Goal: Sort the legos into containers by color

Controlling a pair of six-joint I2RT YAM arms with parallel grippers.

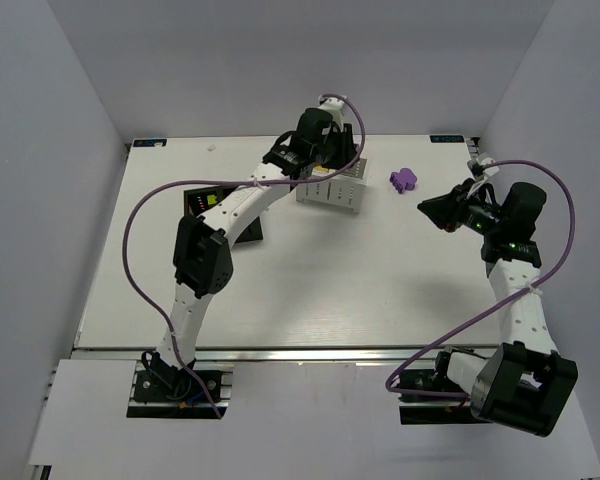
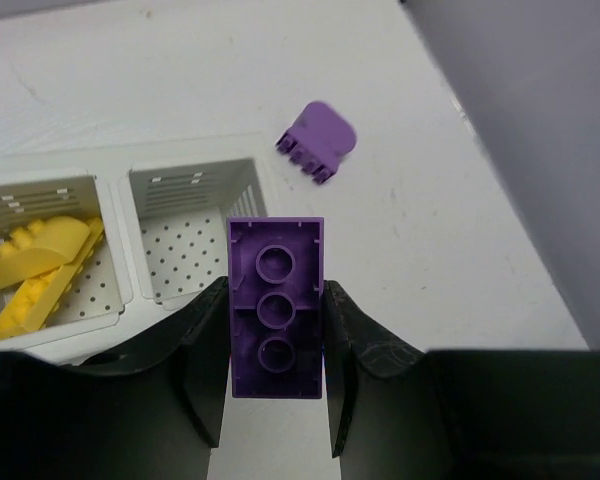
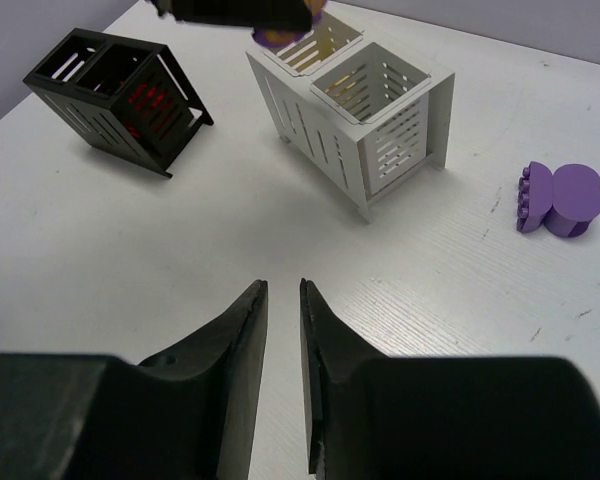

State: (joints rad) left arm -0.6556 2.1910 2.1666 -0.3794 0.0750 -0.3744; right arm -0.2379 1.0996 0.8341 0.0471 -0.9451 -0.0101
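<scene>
Two containers stand on the table (image 1: 280,290), well apart: one black container (image 3: 115,95) and one white container (image 3: 360,120), each with two compartments. The black container sits tilted; red pieces show in one of its compartments, but they cannot be counted, and the other compartment's contents cannot be made out. In the left wrist view, one compartment of the white container holds yellow legos (image 2: 40,270), at least two, the exact count unclear. Its other compartment shows only a bare perforated floor. The left gripper (image 2: 276,340) is clamped on one purple brick (image 2: 276,290), a finger on each long side, the brick's hollow underside with three round tubes facing the camera. The brick is held above the white container. One loose purple piece (image 3: 558,200) lies on the table just beside the white container. Whether it is one brick or two joined cannot be told. The right gripper (image 3: 283,290) hovers over bare table, its jaws nearly together with a thin gap and holding nothing.
</scene>
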